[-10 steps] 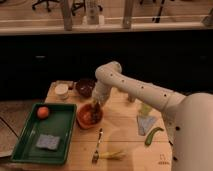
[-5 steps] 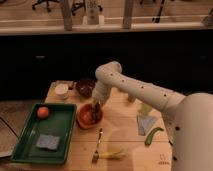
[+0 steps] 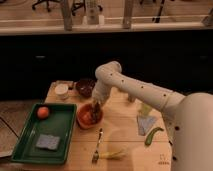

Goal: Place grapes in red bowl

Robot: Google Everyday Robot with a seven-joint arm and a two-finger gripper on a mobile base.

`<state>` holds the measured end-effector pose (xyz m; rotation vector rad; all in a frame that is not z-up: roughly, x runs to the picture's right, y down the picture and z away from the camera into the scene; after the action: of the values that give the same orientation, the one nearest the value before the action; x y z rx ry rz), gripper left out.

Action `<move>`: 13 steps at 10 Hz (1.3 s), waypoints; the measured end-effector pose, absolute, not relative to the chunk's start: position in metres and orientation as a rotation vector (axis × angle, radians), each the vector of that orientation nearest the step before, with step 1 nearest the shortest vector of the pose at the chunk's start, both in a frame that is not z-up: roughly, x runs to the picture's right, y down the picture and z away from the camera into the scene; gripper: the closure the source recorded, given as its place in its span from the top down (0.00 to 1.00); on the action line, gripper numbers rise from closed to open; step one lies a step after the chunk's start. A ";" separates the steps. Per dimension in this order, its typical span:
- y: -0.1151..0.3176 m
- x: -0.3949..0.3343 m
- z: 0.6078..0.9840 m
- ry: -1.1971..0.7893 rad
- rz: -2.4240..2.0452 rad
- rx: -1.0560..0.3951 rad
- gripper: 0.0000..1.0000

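The red bowl (image 3: 81, 120) sits on the wooden table just right of the green tray. My gripper (image 3: 96, 106) reaches down from the white arm into the bowl's upper right part. A dark lumpy cluster, the grapes (image 3: 95, 110), shows at the gripper's tip, just over the bowl's inside. The gripper is shut on the cluster. Whether the grapes touch the bowl's bottom I cannot tell.
A green tray (image 3: 27, 145) at the left holds an orange (image 3: 43, 112) and a grey-blue sponge (image 3: 48, 142). A dark maroon bowl (image 3: 85, 86) and a white cup (image 3: 62, 90) stand behind. A fork (image 3: 97, 147), a banana (image 3: 115, 154), a green pepper (image 3: 152, 135) and a pale cloth (image 3: 144, 122) lie to the front right.
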<state>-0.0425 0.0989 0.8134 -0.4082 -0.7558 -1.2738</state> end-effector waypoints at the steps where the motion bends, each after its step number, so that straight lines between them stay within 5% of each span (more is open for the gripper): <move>1: 0.099 -0.043 0.814 -0.757 -1.276 -0.407 0.14; 13: 0.096 -0.044 0.815 -0.767 -1.301 -0.402 0.14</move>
<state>-0.0439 0.0964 0.8151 -0.4021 -0.7675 -1.3011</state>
